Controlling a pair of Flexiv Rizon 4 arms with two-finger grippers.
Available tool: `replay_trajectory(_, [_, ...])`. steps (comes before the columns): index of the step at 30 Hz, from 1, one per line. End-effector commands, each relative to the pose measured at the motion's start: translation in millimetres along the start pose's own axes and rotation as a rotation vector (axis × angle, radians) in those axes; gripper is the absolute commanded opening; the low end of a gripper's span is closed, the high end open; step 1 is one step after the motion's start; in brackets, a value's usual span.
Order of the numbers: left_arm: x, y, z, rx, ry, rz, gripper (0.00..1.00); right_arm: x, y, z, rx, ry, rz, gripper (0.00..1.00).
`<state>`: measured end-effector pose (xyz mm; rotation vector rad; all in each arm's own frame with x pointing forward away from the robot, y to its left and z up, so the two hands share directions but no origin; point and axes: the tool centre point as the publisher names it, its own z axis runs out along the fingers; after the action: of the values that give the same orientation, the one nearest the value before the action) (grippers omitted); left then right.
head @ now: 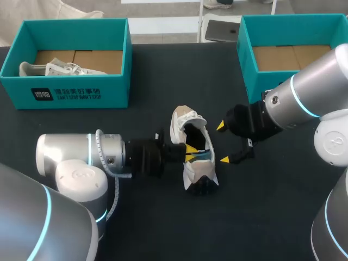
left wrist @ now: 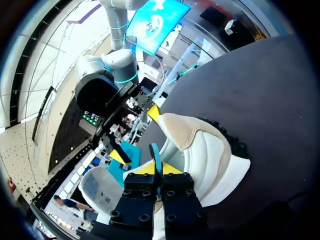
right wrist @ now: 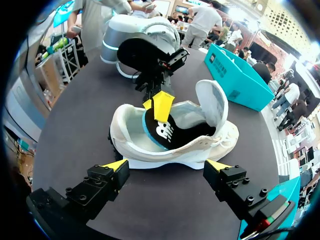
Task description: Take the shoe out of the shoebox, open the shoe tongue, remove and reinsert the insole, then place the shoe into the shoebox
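Note:
A white shoe [head: 187, 122] stands on its sole in the middle of the dark table, its tongue [right wrist: 212, 97] folded back. My left gripper [head: 190, 151] reaches into the shoe's opening from the left and is shut on the blue edge of the insole [left wrist: 156, 152]. The insole [right wrist: 167, 132] is black on top and partly lifted inside the shoe. My right gripper [head: 223, 142] hovers just to the right of the shoe, open wide, its fingers apart from the sole. In the right wrist view the shoe [right wrist: 150, 150] lies ahead of my right gripper [right wrist: 166, 167].
A teal shoebox [head: 65, 92] stands at the back left with another white shoe [head: 54, 69] inside. A second teal shoebox [head: 246, 60] stands at the back right, showing only its cardboard floor. Dark table lies bare in front of the shoe.

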<state>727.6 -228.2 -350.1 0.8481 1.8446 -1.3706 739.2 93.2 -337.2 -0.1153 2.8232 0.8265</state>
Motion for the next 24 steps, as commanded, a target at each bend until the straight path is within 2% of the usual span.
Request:
replay_trajectory(1, [-0.9, -2, 0, -0.002, 0.003, -0.005, 0.30, 1.0, 0.5, 1, 0.001, -0.002, 0.000, 1.00])
replay_trajectory(2, [-2.9, -5, 0, 0.005, -0.007, -0.008, 0.44, 1.0, 0.5, 1, 0.001, -0.002, 0.000, 1.00])
replay_trajectory(4, [-7.3, -10, -2, 0.009, -0.012, -0.005, 0.50, 1.0, 0.5, 1, 0.001, -0.002, 0.000, 1.00])
replay_trajectory(5, [-9.6, -13, -4, 0.013, -0.015, -0.005, 0.58, 1.0, 0.5, 1, 0.001, -0.002, 0.000, 1.00])
replay_trajectory(13, [-29.6, -37, -21, 0.038, -0.013, 0.015, 0.65, 1.0, 0.5, 1, 0.001, -0.002, 0.000, 1.00])
replay_trajectory(24, [-53.4, -56, -37, 0.069, 0.023, 0.035, 0.68, 1.0, 0.5, 1, 0.001, -0.002, 0.000, 1.00])
